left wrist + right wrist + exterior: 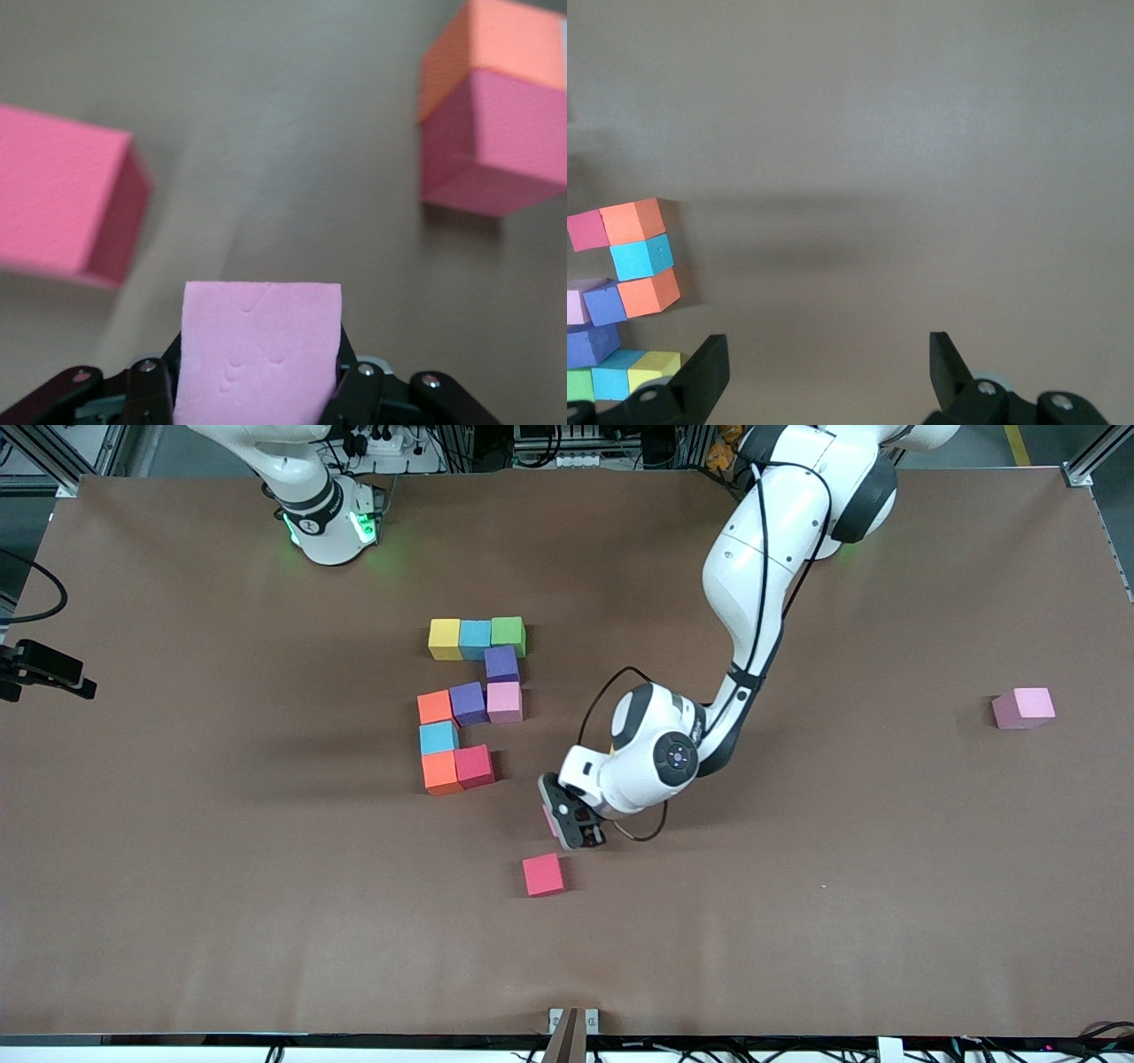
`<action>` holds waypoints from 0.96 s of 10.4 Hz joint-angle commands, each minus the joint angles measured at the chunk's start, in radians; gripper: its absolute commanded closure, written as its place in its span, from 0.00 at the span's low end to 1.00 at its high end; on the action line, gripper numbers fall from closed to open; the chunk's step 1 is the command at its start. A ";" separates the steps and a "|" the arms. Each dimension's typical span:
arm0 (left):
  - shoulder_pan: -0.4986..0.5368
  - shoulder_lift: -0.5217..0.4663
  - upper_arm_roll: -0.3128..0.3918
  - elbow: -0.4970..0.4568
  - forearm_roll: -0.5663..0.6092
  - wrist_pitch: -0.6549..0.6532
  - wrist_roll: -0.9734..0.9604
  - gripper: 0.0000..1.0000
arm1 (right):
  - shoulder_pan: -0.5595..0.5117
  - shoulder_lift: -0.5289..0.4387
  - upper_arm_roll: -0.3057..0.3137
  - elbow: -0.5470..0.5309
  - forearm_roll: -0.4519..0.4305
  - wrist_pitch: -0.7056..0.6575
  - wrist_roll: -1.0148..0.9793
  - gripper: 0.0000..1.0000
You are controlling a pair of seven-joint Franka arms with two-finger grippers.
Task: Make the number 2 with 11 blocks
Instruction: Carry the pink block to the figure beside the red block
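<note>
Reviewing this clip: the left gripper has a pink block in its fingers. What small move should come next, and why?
Probably carry the pink block over to the open spot beside the red block in the figure's bottom row. The left gripper is shut on it above the table, near a loose red block. The number 2 has ten cubes; that corner is missing. The right gripper waits open.

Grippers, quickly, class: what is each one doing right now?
Left gripper: shut on a pink block, above the table.
Right gripper: open, holding nothing, waiting.
</note>
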 commanded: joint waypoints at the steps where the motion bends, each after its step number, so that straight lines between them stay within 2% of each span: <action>1: 0.001 -0.027 -0.050 -0.008 0.020 -0.032 0.009 0.69 | -0.011 -0.008 0.003 -0.028 0.018 0.011 -0.022 0.00; 3: -0.022 -0.029 -0.077 -0.008 0.047 -0.033 0.007 0.69 | -0.011 -0.015 0.003 -0.064 0.004 0.056 -0.022 0.00; 10: -0.054 -0.023 -0.090 -0.003 0.084 -0.032 0.009 0.68 | -0.008 -0.027 0.006 -0.060 -0.005 0.040 -0.014 0.00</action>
